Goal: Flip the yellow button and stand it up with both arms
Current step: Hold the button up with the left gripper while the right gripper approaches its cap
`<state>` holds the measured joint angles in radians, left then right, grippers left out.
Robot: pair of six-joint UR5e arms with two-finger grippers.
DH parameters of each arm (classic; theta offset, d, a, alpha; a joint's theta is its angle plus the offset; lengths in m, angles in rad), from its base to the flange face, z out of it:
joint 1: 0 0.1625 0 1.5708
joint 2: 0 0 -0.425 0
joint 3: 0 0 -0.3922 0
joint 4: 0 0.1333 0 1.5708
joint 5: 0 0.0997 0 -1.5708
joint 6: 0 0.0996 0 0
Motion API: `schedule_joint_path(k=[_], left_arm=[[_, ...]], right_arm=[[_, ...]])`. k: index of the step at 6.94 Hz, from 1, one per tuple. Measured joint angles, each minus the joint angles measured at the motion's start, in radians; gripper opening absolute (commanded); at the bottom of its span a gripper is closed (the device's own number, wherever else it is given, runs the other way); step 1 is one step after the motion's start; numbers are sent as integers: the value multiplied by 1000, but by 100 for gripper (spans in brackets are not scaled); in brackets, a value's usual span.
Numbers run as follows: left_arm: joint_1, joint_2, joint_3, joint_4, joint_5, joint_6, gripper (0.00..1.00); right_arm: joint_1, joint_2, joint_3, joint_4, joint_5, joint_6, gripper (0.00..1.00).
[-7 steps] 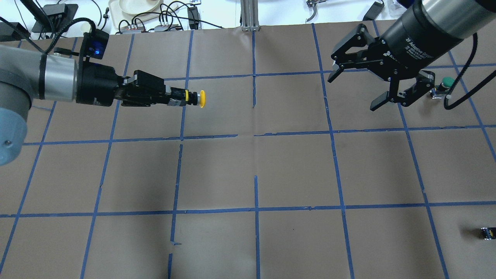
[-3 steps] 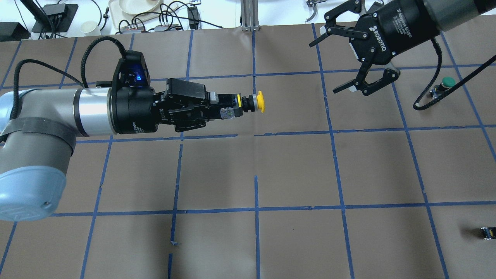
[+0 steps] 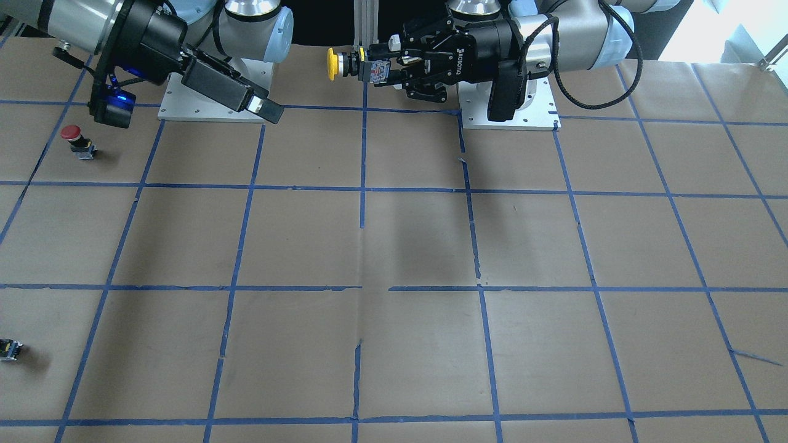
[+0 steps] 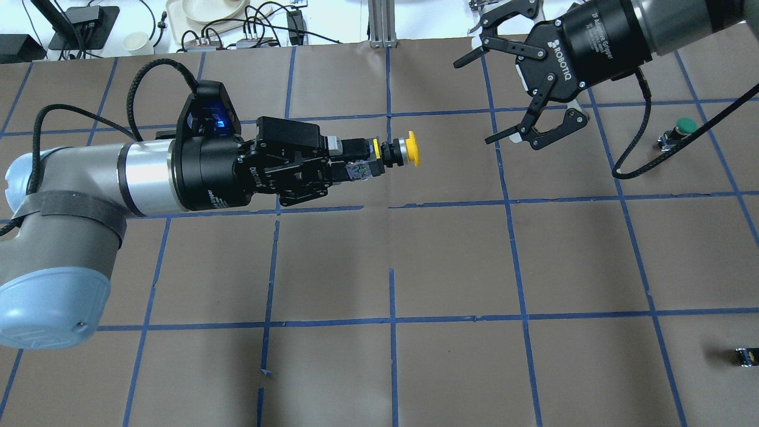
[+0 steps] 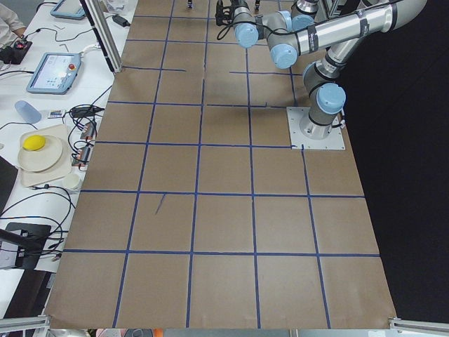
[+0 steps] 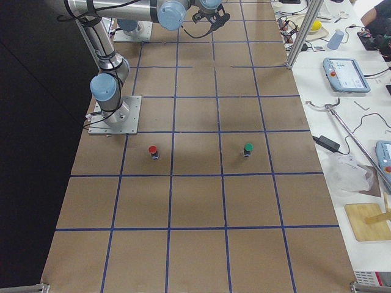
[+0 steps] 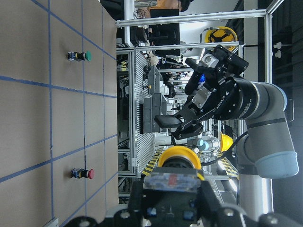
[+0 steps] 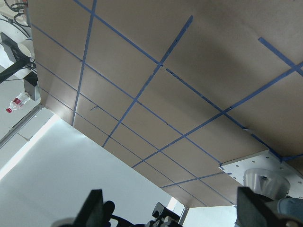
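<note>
The yellow button [image 4: 410, 149] is held level above the table, its cap pointing at the right arm. My left gripper [image 4: 356, 163] is shut on the button's grey-black base. It also shows in the front-facing view [image 3: 377, 67], with the yellow cap [image 3: 331, 63] to its left. In the left wrist view the cap [image 7: 180, 158] sits just past the fingers. My right gripper [image 4: 475, 101] is open and empty, a short way to the right of the cap, jaws wide. Its fingers [image 8: 94, 204] frame the right wrist view, with nothing between them.
A green-capped button [image 4: 685, 125] stands at the far right of the table. A red-capped button [image 3: 72, 132] stands below the right arm in the front-facing view. It also shows at the right edge of the top view, its cap out of sight. Cables and a tray lie beyond the far edge.
My left arm has carried the yellow button to the right, towards the table's middle. My right gripper has moved left and farther back, turned its wrist and stayed open.
</note>
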<state>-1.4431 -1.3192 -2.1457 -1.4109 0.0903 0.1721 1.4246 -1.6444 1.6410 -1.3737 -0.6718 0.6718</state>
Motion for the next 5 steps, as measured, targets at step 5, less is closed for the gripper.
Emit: schedule_joint_path(k=[5], left_arm=[[-3, -26, 0, 25, -30, 0, 1]], right_arm=[[76, -26, 28, 14, 63, 69, 98]])
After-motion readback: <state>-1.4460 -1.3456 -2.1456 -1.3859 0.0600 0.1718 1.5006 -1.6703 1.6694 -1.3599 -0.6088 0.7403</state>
